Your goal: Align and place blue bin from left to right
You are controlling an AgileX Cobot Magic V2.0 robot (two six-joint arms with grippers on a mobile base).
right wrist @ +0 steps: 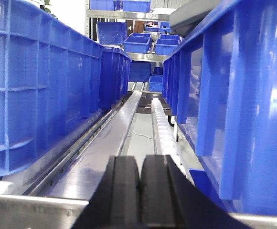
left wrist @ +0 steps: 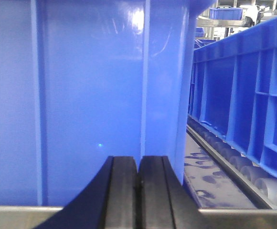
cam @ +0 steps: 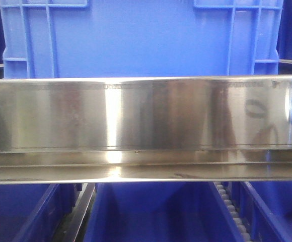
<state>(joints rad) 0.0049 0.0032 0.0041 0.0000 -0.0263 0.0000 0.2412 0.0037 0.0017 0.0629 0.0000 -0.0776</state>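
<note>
At the blue bin (left wrist: 90,95) wall | left hand (left wrist: 137,191), right hand (right wrist: 139,191) clenched, empty | push low, evenly; hold bin square to rail (cam: 146,126)

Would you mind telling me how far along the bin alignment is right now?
Done: the blue bin stands behind the steel rail, roughly square to it. In hand: the left tool, shut, faces its wall; the right tool, shut, points down the gap beside a neighbouring bin. Remaining: final placement; contact cannot be told.

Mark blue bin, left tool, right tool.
blue bin (cam: 136,40), front view, smooth front wall.
left tool (left wrist: 138,166), left wrist view, seam between shut fingertips.
right tool (right wrist: 140,164), right wrist view, seam between shut fingertips.
</note>
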